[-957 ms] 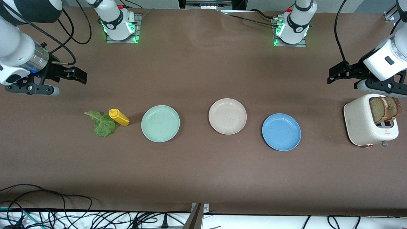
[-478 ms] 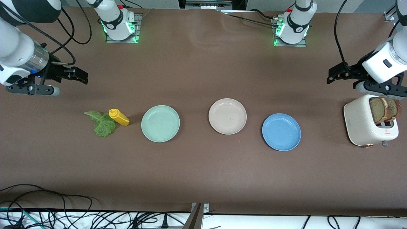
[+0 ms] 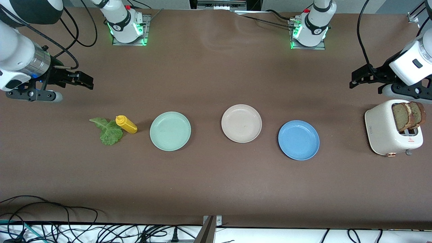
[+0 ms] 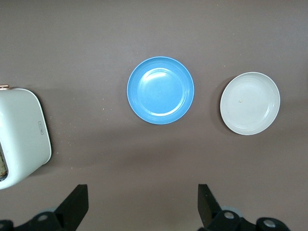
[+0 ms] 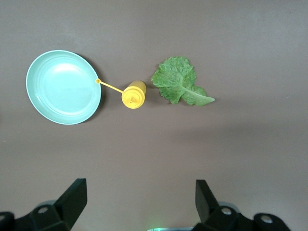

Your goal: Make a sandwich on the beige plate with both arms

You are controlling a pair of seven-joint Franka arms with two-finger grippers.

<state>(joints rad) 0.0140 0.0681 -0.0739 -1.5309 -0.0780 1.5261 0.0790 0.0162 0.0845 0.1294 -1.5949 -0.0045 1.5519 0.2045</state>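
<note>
The beige plate (image 3: 241,123) lies empty mid-table, also in the left wrist view (image 4: 250,103). Two brown bread slices (image 3: 409,115) stand in the white toaster (image 3: 384,130) at the left arm's end. A green lettuce leaf (image 3: 108,131) lies on the table at the right arm's end, also in the right wrist view (image 5: 179,86). My left gripper (image 3: 354,79) hangs open and empty over bare table beside the toaster (image 4: 21,137). My right gripper (image 3: 86,80) hangs open and empty over bare table, above the lettuce's end.
A yellow squeeze bottle (image 3: 126,124) stands beside the lettuce, its nozzle pointing up. A blue plate (image 3: 298,139) lies between the beige plate and the toaster. Cables run along the table's near edge.
The left arm has barely moved. The right arm has barely moved. Nothing on the table has moved.
</note>
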